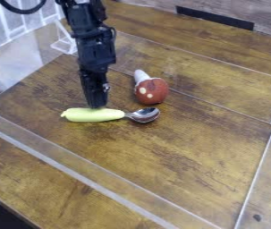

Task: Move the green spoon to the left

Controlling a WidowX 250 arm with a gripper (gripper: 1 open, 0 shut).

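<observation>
Dark wood table (162,170), clear-walled, apparently.

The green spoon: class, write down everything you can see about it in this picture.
The green spoon lies flat on the brown wooden table. It has a thick, rounded yellow-green handle that looks like plastic, pointing left, and a shiny silver bowl on the right that looks like metal. The bowl lies right next to a red-brown rounded object with a white tip; whether they touch is unclear. The dark gripper stands directly over the handle, its tips right at it; no grip can be made out.

Green spoon (107,114), yellow-green handle, silver bowl, lying flat
</observation>
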